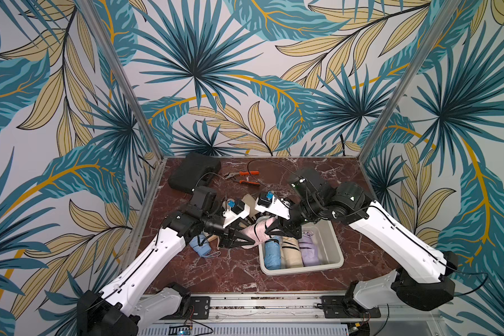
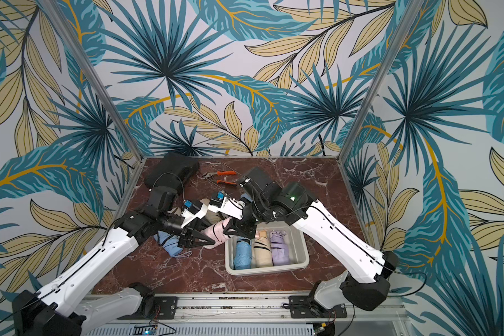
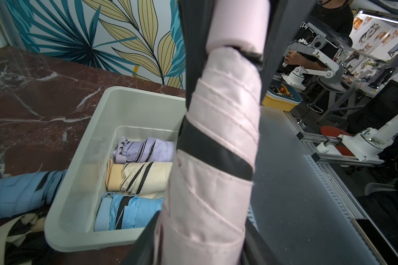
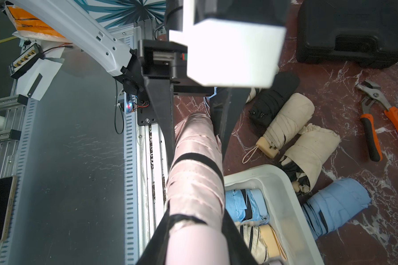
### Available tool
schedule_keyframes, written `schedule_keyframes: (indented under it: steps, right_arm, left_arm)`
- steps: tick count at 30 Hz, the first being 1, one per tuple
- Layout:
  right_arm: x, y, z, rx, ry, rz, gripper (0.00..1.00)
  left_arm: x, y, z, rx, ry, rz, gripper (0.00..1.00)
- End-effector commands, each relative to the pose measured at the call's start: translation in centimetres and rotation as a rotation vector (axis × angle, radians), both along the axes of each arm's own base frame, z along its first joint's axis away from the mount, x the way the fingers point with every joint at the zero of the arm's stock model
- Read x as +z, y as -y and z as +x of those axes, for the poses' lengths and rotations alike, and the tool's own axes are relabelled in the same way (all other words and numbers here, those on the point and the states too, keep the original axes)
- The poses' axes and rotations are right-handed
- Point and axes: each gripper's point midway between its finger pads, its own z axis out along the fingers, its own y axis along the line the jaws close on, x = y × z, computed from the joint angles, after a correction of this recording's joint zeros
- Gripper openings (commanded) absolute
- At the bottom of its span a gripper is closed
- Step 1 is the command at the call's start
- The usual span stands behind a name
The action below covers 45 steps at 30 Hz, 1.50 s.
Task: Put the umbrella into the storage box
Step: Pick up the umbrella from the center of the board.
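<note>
A folded pink umbrella [image 1: 258,232] [image 2: 216,232] hangs tilted in the air between both grippers, over the left rim of the white storage box [image 1: 300,269] [image 2: 265,270]. My right gripper [image 1: 269,229] [image 4: 197,215] is shut on its handle end. My left gripper [image 1: 252,237] [image 3: 203,220] is closing on the cloth end, with its black fingers on both sides of the pink umbrella [image 3: 216,137] [image 4: 195,174]. In the storage box [image 3: 78,146] [image 4: 283,183] lie a blue, a beige and a lilac umbrella side by side.
On the table left of the box lies a blue umbrella [image 1: 200,245], with cream umbrellas [image 4: 287,119] and a black one [image 4: 271,98] behind it. A black case [image 1: 194,171] and orange-handled pliers [image 1: 245,177] sit at the back.
</note>
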Motion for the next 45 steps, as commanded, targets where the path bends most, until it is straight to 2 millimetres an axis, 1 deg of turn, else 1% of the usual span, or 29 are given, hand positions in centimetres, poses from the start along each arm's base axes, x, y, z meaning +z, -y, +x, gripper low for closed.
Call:
schedule_keyframes:
  steps: [1, 2, 3, 4, 6, 7, 9, 11, 12, 13, 14, 15, 17, 19, 21, 22, 24, 26, 33, 37, 38, 39, 41, 45]
  right_arm:
    - [2.6, -0.7, 2.3, -0.085, 0.104, 0.082, 0.0]
    - [2.9, -0.6, 2.9, -0.122, 0.117, 0.089, 0.0]
    - [3.2, -0.5, 3.4, -0.157, 0.131, 0.102, 0.0]
    - [3.4, -0.5, 3.8, -0.189, 0.139, 0.114, 0.04]
    - [3.9, -0.1, 4.8, -0.261, 0.158, 0.131, 0.45]
    - [4.2, 0.2, 5.1, -0.297, 0.165, 0.14, 0.53]
    - [4.9, 1.1, 6.1, -0.396, 0.184, 0.155, 0.75]
    - [5.5, 2.5, 7.1, -0.51, 0.213, 0.172, 0.86]
    - [6.0, 3.5, 7.6, -0.586, 0.229, 0.19, 0.91]
    - [6.3, 4.2, 7.9, -0.633, 0.237, 0.212, 0.93]
    - [6.5, 4.9, 8.1, -0.689, 0.243, 0.238, 0.93]
    - [7.0, 5.9, 8.4, -0.759, 0.244, 0.282, 0.93]
    - [7.5, 7.1, 8.5, -0.859, 0.221, 0.381, 0.93]
    - [7.2, 7.7, 8.6, -0.944, 0.171, 0.493, 0.93]
    - [6.1, 7.7, 8.8, -1.0, 0.118, 0.573, 0.93]
    - [5.5, 7.6, 9.0, -1.02, 0.095, 0.59, 0.93]
    - [4.5, 7.1, 9.4, -1.045, 0.051, 0.598, 0.96]
    - [3.7, 6.0, 9.8, -1.044, 0.012, 0.598, 0.98]
    - [2.9, 2.3, 11.6, -0.987, -0.009, 0.609, 0.99]
    - [2.5, 1.3, 12.9, -0.997, 0.016, 0.606, 0.99]
    - [2.1, 1.1, 13.1, -0.997, 0.016, 0.595, 0.99]
    - [2.8, 0.7, 13.5, -0.994, 0.023, 0.631, 0.99]
    - [2.4, 0.3, 14.1, -1.001, 0.038, 0.623, 0.97]
    - [2.6, -0.4, 15.2, -1.008, 0.072, 0.64, 0.92]
  left_arm:
    - [0.6, 0.1, -0.2, -0.012, -0.007, -0.014, 0.35]
    - [0.7, 0.2, 0.0, -0.006, -0.01, -0.018, 0.3]
    - [0.9, 0.3, 0.2, -0.001, -0.005, -0.024, 0.3]
    - [0.9, 0.4, 0.3, 0.002, -0.003, -0.028, 0.29]
    - [1.1, 0.5, 0.8, 0.019, 0.009, -0.039, 0.28]
    - [1.2, 0.6, 1.1, 0.029, 0.011, -0.042, 0.26]
    - [1.4, 0.8, 1.8, 0.05, 0.025, -0.062, 0.22]
    - [2.0, 1.2, 2.6, 0.078, 0.038, -0.104, 0.2]
    - [2.4, 1.4, 3.3, 0.104, 0.048, -0.131, 0.16]
    - [2.6, 1.6, 3.9, 0.128, 0.05, -0.155, 0.15]
    - [2.9, 1.7, 4.8, 0.172, 0.065, -0.184, 0.17]
    - [3.3, 1.7, 5.9, 0.232, 0.076, -0.219, 0.15]
    - [4.2, 1.7, 7.5, 0.322, 0.085, -0.295, 0.18]
    - [4.7, 1.7, 9.1, 0.404, 0.075, -0.346, 0.16]
    - [5.0, 1.8, 10.5, 0.48, 0.069, -0.373, 0.12]
    - [5.1, 1.9, 10.9, 0.501, 0.071, -0.381, 0.12]
    - [5.2, 2.2, 11.5, 0.549, 0.082, -0.397, 0.13]
    - [5.1, 2.7, 11.9, 0.586, 0.083, -0.41, 0.13]
    - [4.6, 2.9, 12.6, 0.66, 0.059, -0.439, 0.13]
    - [4.2, 3.0, 12.6, 0.672, 0.055, -0.432, 0.14]
    - [4.2, 3.1, 12.6, 0.672, 0.055, -0.433, 0.15]
    - [4.2, 3.1, 12.6, 0.674, 0.053, -0.434, 0.15]
    - [4.4, 3.1, 12.6, 0.678, 0.056, -0.437, 0.16]
    - [4.5, 3.1, 12.7, 0.684, 0.061, -0.441, 0.18]
